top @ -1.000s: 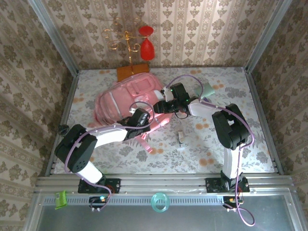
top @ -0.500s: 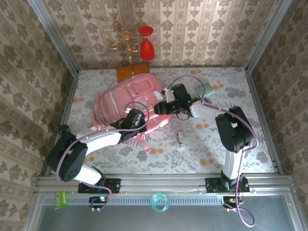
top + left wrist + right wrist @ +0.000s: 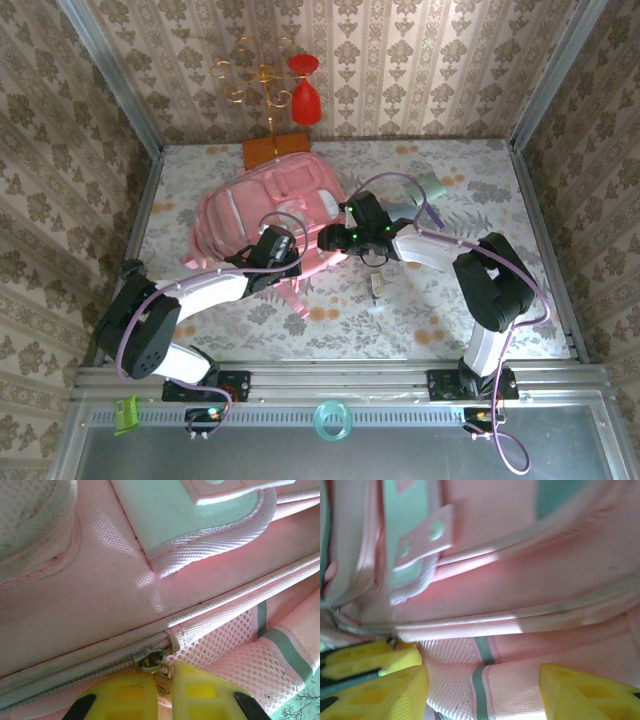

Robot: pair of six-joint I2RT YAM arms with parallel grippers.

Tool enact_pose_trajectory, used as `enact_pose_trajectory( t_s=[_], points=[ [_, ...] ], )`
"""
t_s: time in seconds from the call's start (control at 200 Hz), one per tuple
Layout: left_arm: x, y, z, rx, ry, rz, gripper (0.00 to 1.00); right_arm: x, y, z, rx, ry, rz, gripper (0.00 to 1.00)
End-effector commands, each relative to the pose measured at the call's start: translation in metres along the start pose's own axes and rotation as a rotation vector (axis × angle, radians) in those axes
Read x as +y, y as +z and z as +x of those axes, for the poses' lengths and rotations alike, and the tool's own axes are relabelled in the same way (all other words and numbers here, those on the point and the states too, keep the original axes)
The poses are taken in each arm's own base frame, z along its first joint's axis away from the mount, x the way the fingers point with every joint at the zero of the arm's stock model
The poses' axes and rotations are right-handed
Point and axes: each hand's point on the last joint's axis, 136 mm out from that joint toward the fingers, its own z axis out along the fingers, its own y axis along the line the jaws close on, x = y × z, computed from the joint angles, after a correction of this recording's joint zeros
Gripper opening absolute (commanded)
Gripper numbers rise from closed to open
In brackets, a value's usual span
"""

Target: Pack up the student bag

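Patterned wallpaper closes in a floral worktop (image 3: 450,300). The student bag (image 3: 270,205) lies on its back toward the far left of the worktop, just in front of a gilt stand (image 3: 265,85) at the far edge.

The left hand (image 3: 167,672) has its fingers together, clamped on the zip pull (image 3: 154,661) where the zip track meets the mesh side pocket (image 3: 225,645). The right hand (image 3: 482,680) sits at the bag's right side with its fingers well apart. Pink fabric and a green-striped band lie between them, but nothing is gripped.

The step in hand looks like running the main zip open so the bag can be filled. To do it well, the left hand should draw the pull along the line of the teeth, not upward, following the curve of the seam. The soft bag will likely slide or bunch, so the right hand should first pinch the fabric beside the pocket and hold it against the pull. A jerk could slip the small metal pull free.
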Motion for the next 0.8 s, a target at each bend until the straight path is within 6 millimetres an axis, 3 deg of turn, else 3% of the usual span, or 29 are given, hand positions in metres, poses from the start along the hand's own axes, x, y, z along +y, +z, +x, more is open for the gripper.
enact_pose_trajectory(
  t_s=[0.0,0.135,0.375,0.465,0.625,0.795],
  points=[
    [-0.014,-0.001,0.001,0.006,0.048,0.055,0.00,0.000,0.008,-0.017,-0.072,0.181,-0.009,0.60],
    [-0.017,0.000,0.003,0.013,0.073,0.059,0.00,0.007,0.025,-0.024,-0.065,0.230,-0.041,0.59],
    [-0.019,0.002,0.008,0.019,0.104,0.060,0.00,-0.022,0.030,-0.019,-0.185,0.295,0.159,0.59],
    [-0.015,0.004,0.011,0.031,0.114,0.032,0.00,-0.029,0.038,-0.017,-0.232,0.338,0.182,0.55],
    [0.003,0.006,0.016,0.053,0.129,-0.063,0.00,-0.040,0.048,-0.019,-0.310,0.409,0.193,0.33],
    [0.016,0.008,0.020,0.058,0.145,-0.132,0.00,-0.037,0.032,-0.029,-0.422,0.422,0.157,0.00]
  ],
)
